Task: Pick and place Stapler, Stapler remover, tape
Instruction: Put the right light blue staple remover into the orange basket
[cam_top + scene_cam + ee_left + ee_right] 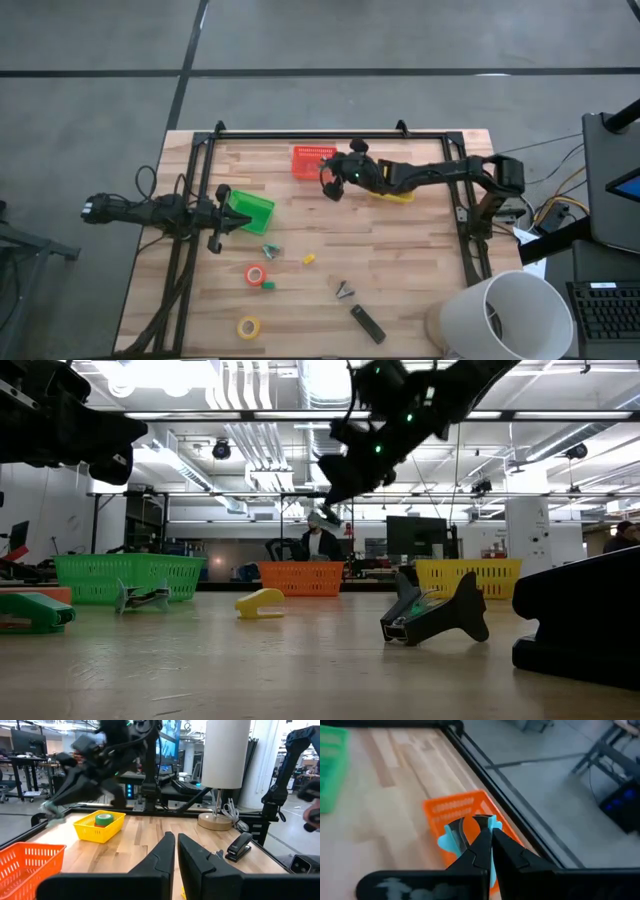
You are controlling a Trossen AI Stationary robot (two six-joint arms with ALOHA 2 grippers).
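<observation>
My right gripper (328, 183) reaches in from the table's right and hangs over the orange basket (312, 160) at the far edge, shut on a light-blue stapler remover (451, 837). The black stapler (367, 323) lies flat near the front edge. A red tape roll (256, 273) and a yellow one (248, 326) lie flat front left. A green roll (104, 818) sits in the yellow basket (100, 827). More stapler removers (343, 290) lie on the wood. My left gripper (238, 222) waits shut at the left, beside the green basket (250, 210). My right gripper pinches the stapler remover at its middle (470, 827) between its two fingertips, so blue wings stick out on both sides of the fingers. The fingers slant downward, coming from the table's right. The remover is lifted clear, above the orange basket (455, 807).
A black frame (330, 133) runs around the work area. A white lamp shade (505, 315) stands at the front right corner. A yellow stapler and a grey stapler remover lie mid-table, and a small green piece (268, 285) sits by the red roll.
</observation>
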